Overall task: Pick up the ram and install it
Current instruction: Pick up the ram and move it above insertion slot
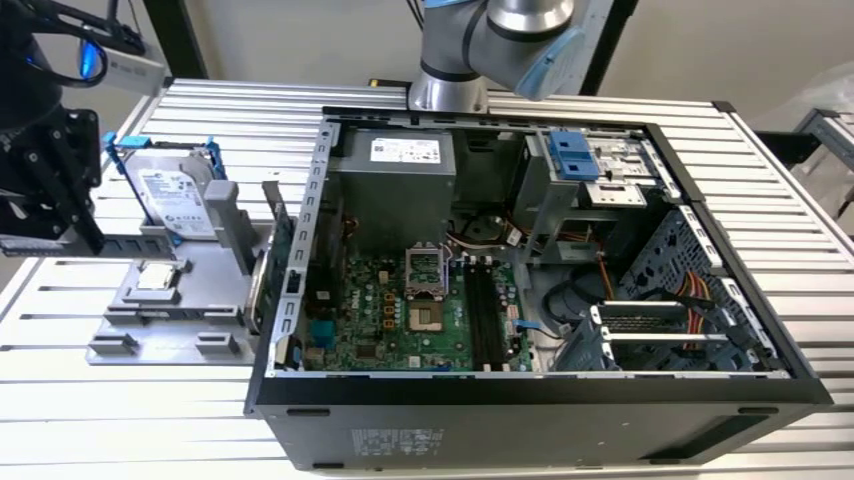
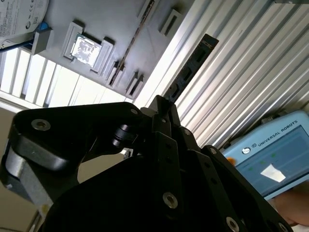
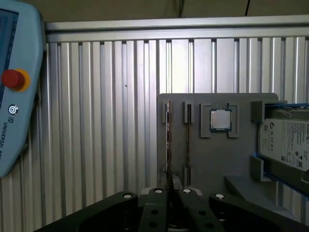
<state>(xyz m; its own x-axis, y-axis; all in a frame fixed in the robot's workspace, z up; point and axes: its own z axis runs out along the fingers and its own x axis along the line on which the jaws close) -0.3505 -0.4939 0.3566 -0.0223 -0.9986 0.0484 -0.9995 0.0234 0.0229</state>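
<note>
From my seat: the pincer (image 3: 169, 191) is pinched narrow on one end of the ram (image 3: 168, 140), w/ the stick jutting straight out past the tips. In the first wrist view I get it edge-on, a thin sliver w/ brownish specks. In the second wrist view the ram (image 2: 193, 63) shows its flat face: long, narrow, dark in shade, w/ a row of rectangular chips and a pale label near the far end. Pincer links are matte black and angular, w/ round silver screw heads.

Past the tips, farther off than the stick, lies the ribbed alu table (image 3: 96, 121), w/ long parallel grooves and a dull shine. On it sits a flat matte grey fixture plate (image 3: 207, 159) w/ raised slot blocks (image 3: 187, 112). A small square silver CPU (image 3: 220, 119) sits in a recess to one side of the pincer. Farther out on that side is the HDD (image 3: 287, 145), silver w/ a white label, in a blue frame. On the pincer's opposite side is a pale blue, round-cornered pendant (image 3: 17, 82) w/ a round red button (image 3: 12, 79).

Hard to make out: a fine dark line btw the slot blocks nearest the CPU (groove or second stick, can't tell). Pendant and HDD are cut off at the frame edges. The clamped end of the ram is hidden btw the fingers. The exterior view has the open black PC case (image 1: 534, 420) w/ its green board (image 1: 387, 310).
</note>
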